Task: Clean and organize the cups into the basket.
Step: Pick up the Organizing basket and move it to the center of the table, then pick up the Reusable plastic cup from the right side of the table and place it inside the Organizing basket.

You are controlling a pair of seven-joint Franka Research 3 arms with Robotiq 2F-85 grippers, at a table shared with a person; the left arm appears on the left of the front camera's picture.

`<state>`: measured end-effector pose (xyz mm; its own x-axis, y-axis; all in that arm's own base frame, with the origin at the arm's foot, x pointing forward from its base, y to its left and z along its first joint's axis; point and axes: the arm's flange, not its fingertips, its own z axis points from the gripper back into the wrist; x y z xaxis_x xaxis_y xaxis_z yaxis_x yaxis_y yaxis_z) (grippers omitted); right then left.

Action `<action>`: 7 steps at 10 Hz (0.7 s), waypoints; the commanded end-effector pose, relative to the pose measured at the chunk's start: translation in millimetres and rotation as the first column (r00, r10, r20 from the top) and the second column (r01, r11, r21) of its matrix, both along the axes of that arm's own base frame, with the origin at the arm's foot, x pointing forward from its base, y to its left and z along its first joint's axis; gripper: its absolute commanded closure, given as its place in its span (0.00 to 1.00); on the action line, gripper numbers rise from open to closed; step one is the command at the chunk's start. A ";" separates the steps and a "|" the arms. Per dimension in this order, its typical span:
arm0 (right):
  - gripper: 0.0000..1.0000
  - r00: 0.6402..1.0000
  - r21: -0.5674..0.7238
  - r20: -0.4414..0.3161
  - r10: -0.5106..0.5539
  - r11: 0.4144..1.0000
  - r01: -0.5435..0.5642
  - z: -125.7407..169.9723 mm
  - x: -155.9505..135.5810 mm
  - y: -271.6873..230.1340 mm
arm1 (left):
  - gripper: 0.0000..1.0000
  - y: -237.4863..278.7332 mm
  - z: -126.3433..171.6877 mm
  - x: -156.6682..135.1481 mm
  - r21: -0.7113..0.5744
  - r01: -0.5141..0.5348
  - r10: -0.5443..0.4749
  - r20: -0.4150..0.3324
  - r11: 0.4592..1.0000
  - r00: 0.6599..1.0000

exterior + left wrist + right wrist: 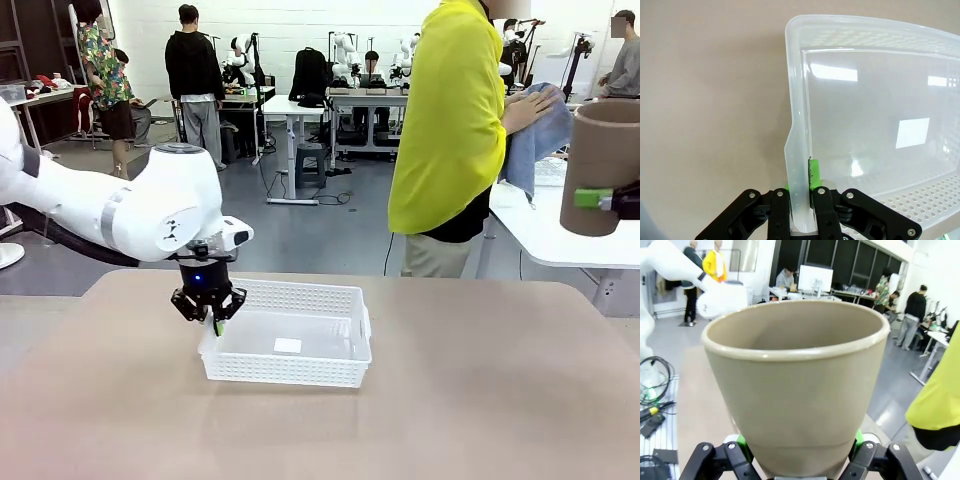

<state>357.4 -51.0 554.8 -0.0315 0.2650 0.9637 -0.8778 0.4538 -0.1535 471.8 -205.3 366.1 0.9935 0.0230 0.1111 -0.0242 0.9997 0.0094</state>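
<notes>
While the person's hand [525, 108] holds a blue cloth [540, 135] up at the far right, the right jaws are closed around the lower part of a taupe cup [603, 160], green pads pressed to its wall on either side. The cup is raised well clear of the counter [480, 400], mouth upward, with the cloth well behind it. Seen from the right wrist, the cup [795, 390] sits square between the pads, its rim level and its inside bare.

Over on the left, the left jaws are pinched shut on the end wall of the white basket [290, 375], one finger outside and one inside the rim [860, 25]. The basket stands flat on the counter near its middle, with no cup in it.

This looks to me like the step of moving the basket into place for the cup, with nothing yet put away. To do it well, the right arm should hold the cup firm and upright while the left arm places the basket, without twisting it in the pads; the grip is low, so a hard push near the rim could tip it. The left arm's hold should stay steady as the arm moves the basket to where the clean cup can be lowered straight in.
</notes>
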 end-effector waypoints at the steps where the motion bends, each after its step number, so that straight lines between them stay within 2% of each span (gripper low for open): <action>1: 1.00 1.000 -0.010 -0.008 0.007 1.000 -0.007 -14.6 3.3 2.4 | 1.00 -23.1 -3.5 8.5 0.034 -0.033 0.032 0.031 0.999 0.999; 3: 1.00 1.000 -0.010 -0.008 0.007 1.000 -0.007 -14.6 3.3 2.4 | 1.00 -42.4 -7.9 9.2 0.042 -0.040 0.039 0.012 0.998 0.999; 7: 1.00 1.000 -0.010 -0.008 0.007 1.000 -0.007 -14.6 3.3 2.4 | 1.00 -78.9 -14.4 -7.1 0.048 0.013 -0.014 0.020 0.999 1.000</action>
<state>360.1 -49.4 542.1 -0.0111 0.2639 0.9645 -0.8837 0.4487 -0.1330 463.3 -273.8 354.7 0.9936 -0.0062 0.1131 0.0037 0.9998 0.0221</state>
